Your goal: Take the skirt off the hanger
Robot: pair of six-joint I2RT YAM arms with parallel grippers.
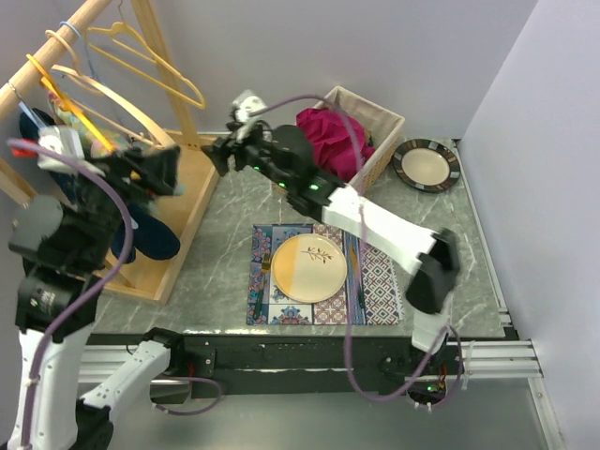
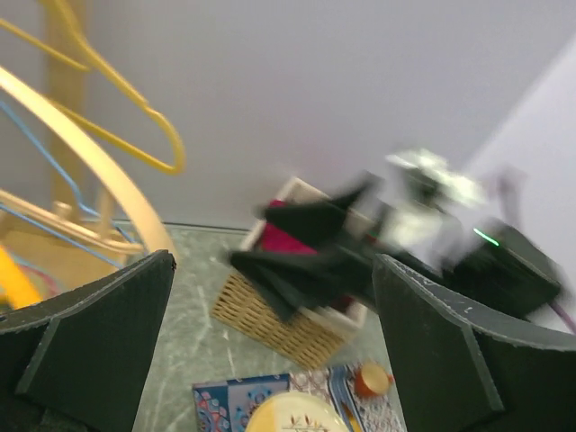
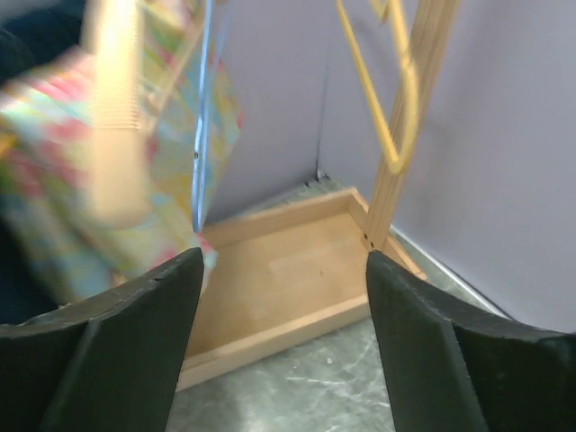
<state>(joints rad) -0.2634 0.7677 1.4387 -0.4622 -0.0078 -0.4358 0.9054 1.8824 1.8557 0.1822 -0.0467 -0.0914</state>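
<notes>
Looming closest to the lens, the left arm (image 1: 56,244) is rising beside the wooden rack (image 1: 192,206), and the left pincer (image 2: 274,270) is standing wide apart, holding nothing. From the other side the right arm (image 1: 375,220) is stretching across the surface (image 1: 225,244). The right pincer (image 3: 283,261) is spread too and empty, facing the rack's base. The floral skirt (image 3: 45,180) is hanging on the pale wooden hanger (image 3: 117,117), just left of the right fingers, not yet free.

To do this step well, one pincer should probably be steadying the hanger while the other is pinching the fabric near the waistband and drawing it down and off — a grip low on the hem would likely only be swinging the hanger.

Room is tight: the yellow hanger (image 3: 400,108) and the upright post (image 3: 409,117) are crowding the right side, and the two pincers are facing each other closely. Open space is lying toward the surface in front of the rack — the safer way out.
</notes>
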